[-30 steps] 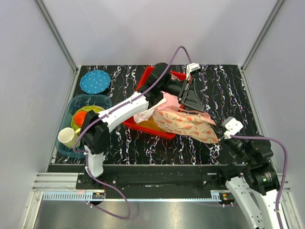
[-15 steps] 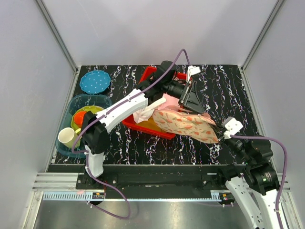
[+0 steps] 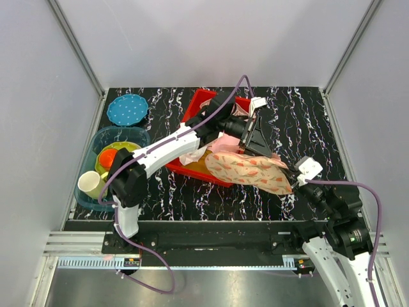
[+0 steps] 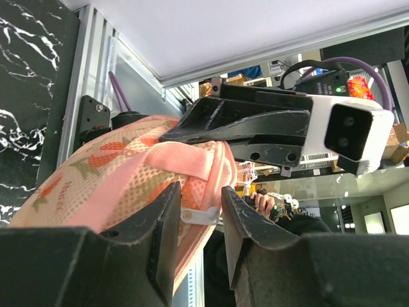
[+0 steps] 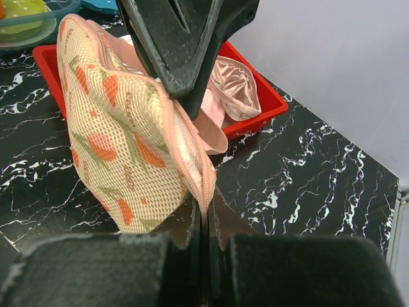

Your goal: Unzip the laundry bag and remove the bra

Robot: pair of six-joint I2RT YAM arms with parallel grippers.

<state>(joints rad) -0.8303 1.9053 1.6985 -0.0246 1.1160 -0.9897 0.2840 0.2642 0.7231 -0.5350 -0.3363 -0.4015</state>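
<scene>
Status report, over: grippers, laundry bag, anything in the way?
Right gripper: fingers shut on laundry bag trim. Left gripper: fingers straddle white zipper pull, grip unclear. Bra in red bin. Nothing blocking.

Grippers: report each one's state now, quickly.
Left gripper: fingers either side of the white zip pull of the laundry bag; clamped or not, cannot tell.
Right gripper: closed on the laundry bag's pink edge.

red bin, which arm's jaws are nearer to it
Left. Left jaws sit at the right edge of the red bin, on the laundry bag; right jaws pinch the bag's corner, off the bin.
</scene>
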